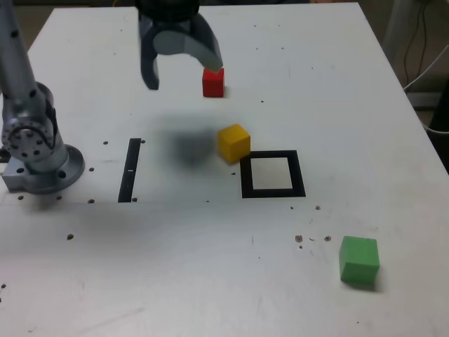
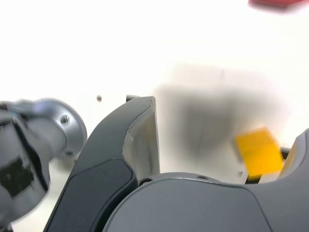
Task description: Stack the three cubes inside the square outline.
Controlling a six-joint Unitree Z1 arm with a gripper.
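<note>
In the exterior view my gripper (image 1: 182, 69) hangs open above the far part of the white table (image 1: 210, 281), with nothing between its fingers. The red cube (image 1: 213, 82) sits just beyond its right fingertip, which overlaps the cube's top edge in that view. The yellow cube (image 1: 233, 142) stands tilted at the far-left corner of the square outline (image 1: 273, 192), whose white centre is bare. The green cube (image 1: 359, 261) rests near the front right. In the wrist view the yellow cube (image 2: 259, 152) lies between the spread fingers (image 2: 140, 140), and the red cube (image 2: 277, 4) shows at the frame edge.
The arm's grey base (image 1: 35, 151) is bolted at the exterior view's left. A narrow black strip (image 1: 130, 170) lies on the table between the base and the outline. The table's right edge runs near cables (image 1: 424, 70).
</note>
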